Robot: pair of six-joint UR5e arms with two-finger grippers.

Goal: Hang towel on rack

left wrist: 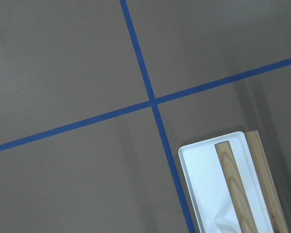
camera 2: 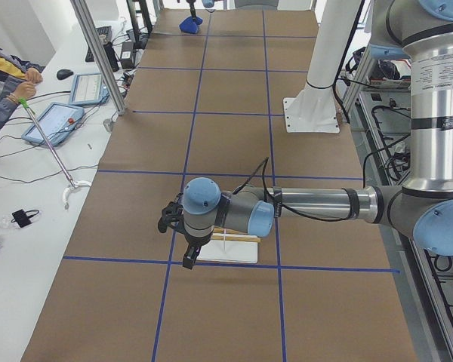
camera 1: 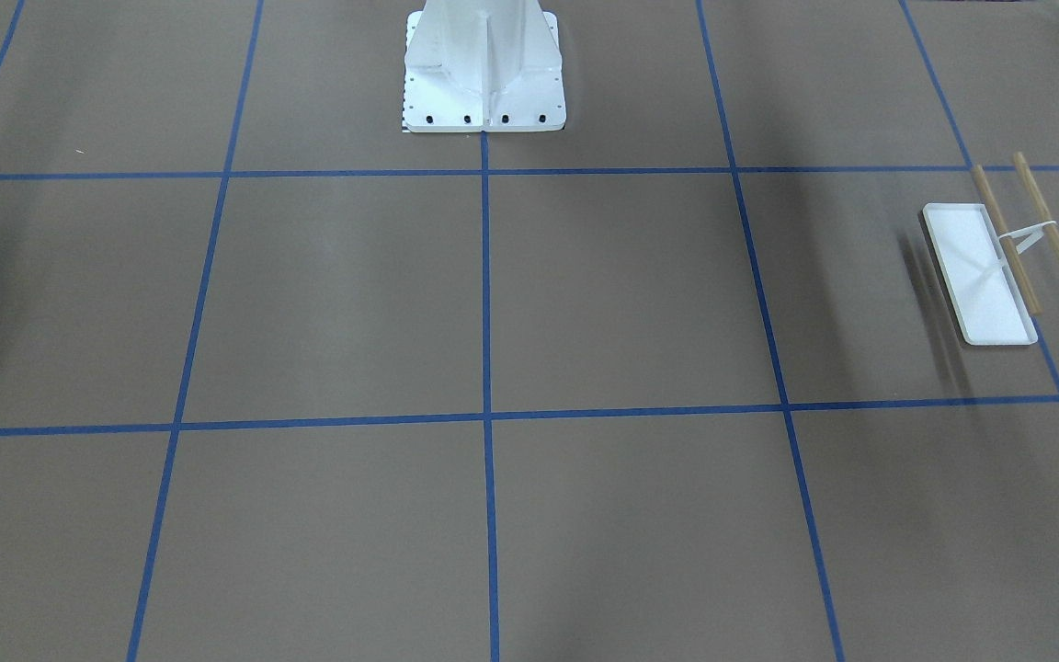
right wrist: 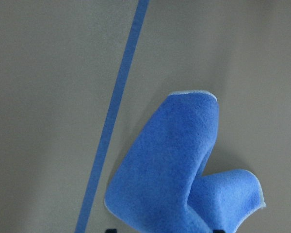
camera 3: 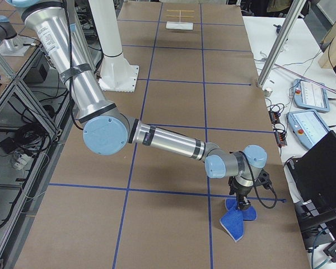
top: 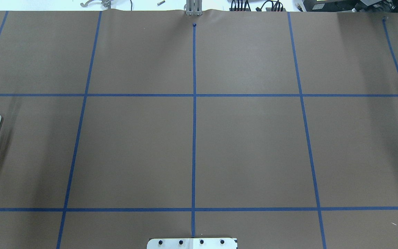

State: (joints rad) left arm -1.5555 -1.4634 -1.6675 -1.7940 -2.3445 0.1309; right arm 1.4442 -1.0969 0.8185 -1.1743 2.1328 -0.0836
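Stage: early | towel (camera 3: 238, 220) seemingly bunched under right gripper (camera 3: 241, 203) | rack (camera 1: 980, 267) bare, left gripper (camera 2: 187, 255) held near it | left finger state, and whether right fingers are closing, cannot be told | carrying and draping remain

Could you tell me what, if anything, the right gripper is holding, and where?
Nothing yet: the right gripper is at a raised fold of the towel; whether its jaws are closing cannot be told.

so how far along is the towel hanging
Nothing looks done yet: the rack has both wooden bars bare. In hand: the towel lies bunched at the robot's right end of the table, with the right arm's jaws directly over it; no grip yet, and whether they are closing cannot be told. Left: lift it, carry it across to the rack and drape it over a bar.
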